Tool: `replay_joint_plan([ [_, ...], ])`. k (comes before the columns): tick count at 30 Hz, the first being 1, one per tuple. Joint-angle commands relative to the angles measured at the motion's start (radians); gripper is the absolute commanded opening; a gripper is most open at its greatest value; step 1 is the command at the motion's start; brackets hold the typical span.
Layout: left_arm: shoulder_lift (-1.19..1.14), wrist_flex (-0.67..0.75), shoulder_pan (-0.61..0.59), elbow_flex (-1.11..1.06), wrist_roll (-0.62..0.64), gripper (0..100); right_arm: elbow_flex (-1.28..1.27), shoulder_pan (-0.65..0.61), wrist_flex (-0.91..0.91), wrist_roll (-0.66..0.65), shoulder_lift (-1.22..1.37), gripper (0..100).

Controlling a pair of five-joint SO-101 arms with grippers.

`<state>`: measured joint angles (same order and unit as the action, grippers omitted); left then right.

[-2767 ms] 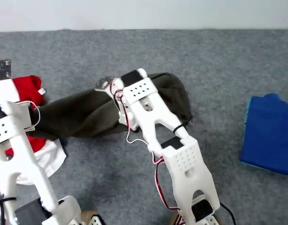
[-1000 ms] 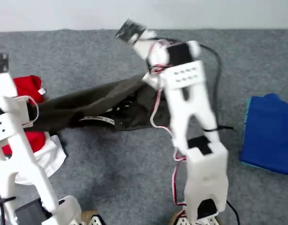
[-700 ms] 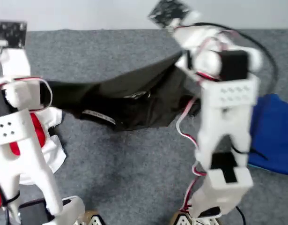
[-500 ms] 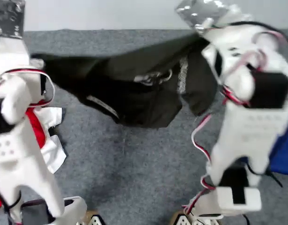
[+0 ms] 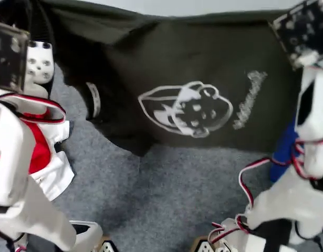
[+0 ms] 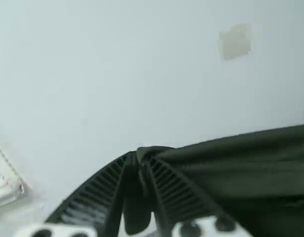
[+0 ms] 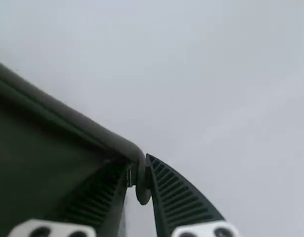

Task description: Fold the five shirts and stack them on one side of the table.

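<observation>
So, quick update: a few seconds back the dark shirt [image 5: 193, 100] was a crumpled lump on the table [image 5: 166, 199], and since then I've hauled it up and pulled my two arms apart. Now it hangs stretched wide between them, lifted off the table, with its white print [image 5: 185, 110] facing the high view.

My left gripper [image 6: 139, 160] is clamped on one top corner of the dark shirt, with the fabric bunched between the ribbed fingers. My right gripper [image 7: 138, 170] is pinched tight on the hem at the opposite top corner. Both jaws are closed on cloth, neither one empty.

For the task, I reckon this is the shake-out step. The dark shirt is spread and ready to be laid down flat, but no fold is in it yet. The lower edge on my left arm's side still sags and bunches a bit, so it may need smoothing once it's down.

Containers: nothing like a bin or basket, so the table is what holds stuff. The blue shirt [image 5: 283, 152] lies on it just under the dark shirt's lower corner on my right arm's side. The red-and-white shirt [image 5: 43, 157] lies rumpled beneath the dark shirt's other lower corner, by my left arm.
</observation>
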<state>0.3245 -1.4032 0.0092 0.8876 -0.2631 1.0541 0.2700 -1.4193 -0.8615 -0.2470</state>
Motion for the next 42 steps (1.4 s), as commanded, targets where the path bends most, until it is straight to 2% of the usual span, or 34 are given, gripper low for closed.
replay_joint_plan([
  [1,0.021,0.018,0.014,0.071,-0.014,1,0.035,0.016,0.016,-0.003,-0.065,0.9],
  [5,0.021,-0.055,0.014,0.173,-0.014,1,0.034,0.021,0.015,-0.005,-0.114,0.9],
  [10,0.021,-0.166,0.011,0.363,-0.014,1,0.034,0.093,-0.044,0.028,-0.185,0.9],
  [16,0.023,-0.282,0.005,0.549,-0.140,1,0.034,0.140,-0.216,0.025,-0.255,0.9],
  [22,0.014,-0.327,0.005,0.545,-0.175,1,0.029,0.140,-0.340,0.025,-0.257,0.9],
  [25,0.012,-0.333,0.014,0.438,-0.173,1,-0.037,0.139,-0.355,0.025,-0.220,1.0],
  [29,0.011,-0.310,0.011,0.193,-0.175,1,-0.189,0.102,-0.352,0.026,-0.131,1.1],
  [32,0.011,-0.230,0.008,-0.050,-0.175,1,-0.308,0.056,-0.334,0.026,-0.039,1.1],
  [36,0.012,-0.025,0.008,-0.403,-0.175,1,-0.445,0.013,-0.206,0.031,0.093,1.1],
  [42,0.011,0.400,0.006,-0.842,-0.175,1,-0.516,-0.036,0.042,0.029,0.291,1.0],
])
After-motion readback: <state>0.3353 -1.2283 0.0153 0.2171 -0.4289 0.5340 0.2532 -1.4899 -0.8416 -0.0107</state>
